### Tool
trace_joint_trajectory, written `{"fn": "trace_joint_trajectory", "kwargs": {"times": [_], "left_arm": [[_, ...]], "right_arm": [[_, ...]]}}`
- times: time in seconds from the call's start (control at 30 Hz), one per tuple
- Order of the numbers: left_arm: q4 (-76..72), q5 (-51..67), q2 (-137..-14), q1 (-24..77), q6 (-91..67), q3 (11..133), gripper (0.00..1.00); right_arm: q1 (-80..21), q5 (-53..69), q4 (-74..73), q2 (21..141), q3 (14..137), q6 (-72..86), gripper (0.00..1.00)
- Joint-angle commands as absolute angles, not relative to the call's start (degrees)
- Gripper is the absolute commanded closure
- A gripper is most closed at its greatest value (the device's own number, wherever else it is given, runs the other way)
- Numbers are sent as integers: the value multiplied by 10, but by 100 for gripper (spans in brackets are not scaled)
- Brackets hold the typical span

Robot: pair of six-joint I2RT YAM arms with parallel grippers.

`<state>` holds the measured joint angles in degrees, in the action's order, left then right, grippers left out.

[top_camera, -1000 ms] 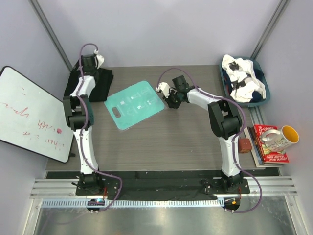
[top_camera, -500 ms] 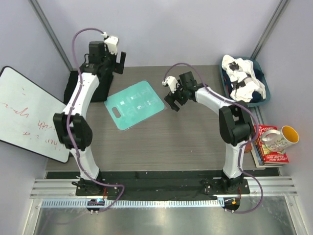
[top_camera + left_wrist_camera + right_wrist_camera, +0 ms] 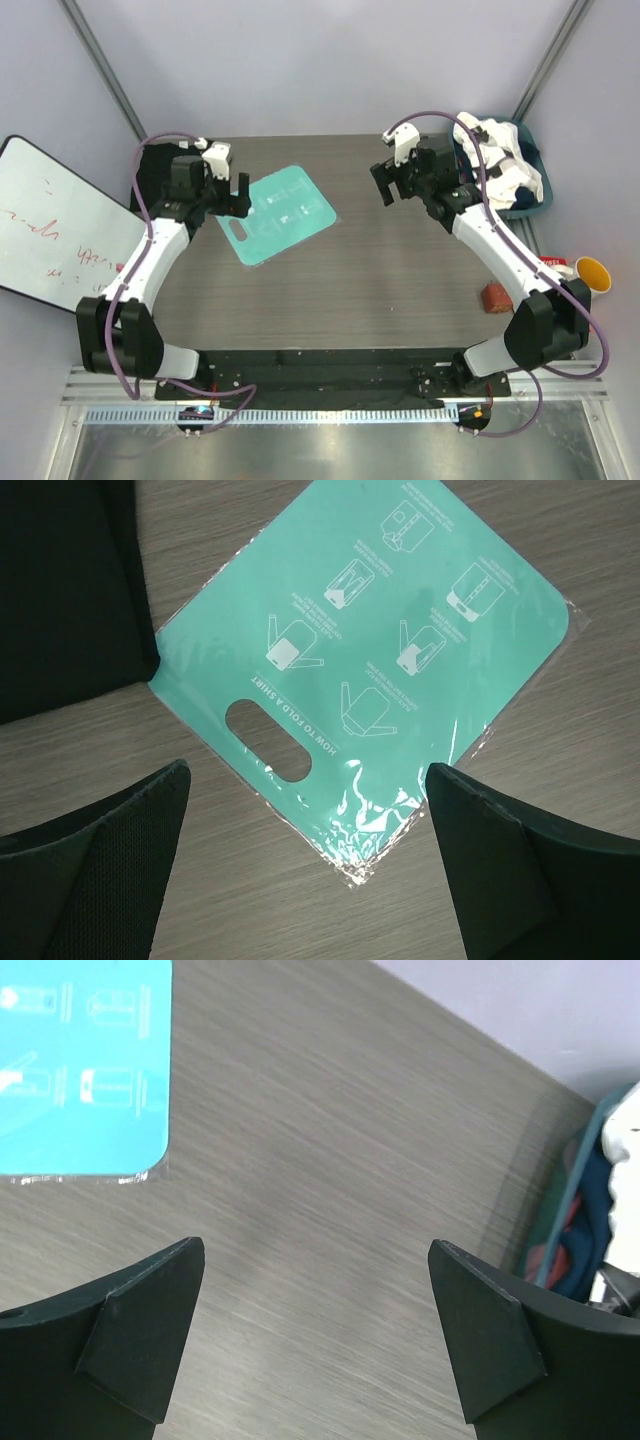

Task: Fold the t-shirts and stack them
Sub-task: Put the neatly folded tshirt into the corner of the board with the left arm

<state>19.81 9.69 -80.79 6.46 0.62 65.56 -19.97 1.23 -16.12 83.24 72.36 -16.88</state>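
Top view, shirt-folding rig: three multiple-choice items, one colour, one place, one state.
1. Colour of the folding board? A red, B yellow, C teal.
2. Where is the white shirt with black patches? A in the blue bin, B on the board, C nowhere in view.
3. The right gripper is: A shut on a shirt, B open and empty, C shut on the board.
Key: 1 C, its face is teal; 2 A, it lies heaped in the bin; 3 B, jaws apart, nothing between.
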Motion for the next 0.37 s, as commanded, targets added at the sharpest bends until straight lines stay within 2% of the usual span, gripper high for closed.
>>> {"fn": "trace_joint_trajectory", "kwargs": {"times": [0.0, 0.33], "left_arm": [[97, 77, -794, 65, -18, 631, 0], [112, 53, -822, 66, -26, 662, 0]], "right_arm": [[-214, -70, -128, 808, 732, -132, 0], [-225, -148, -26, 786, 680, -134, 0]]}}
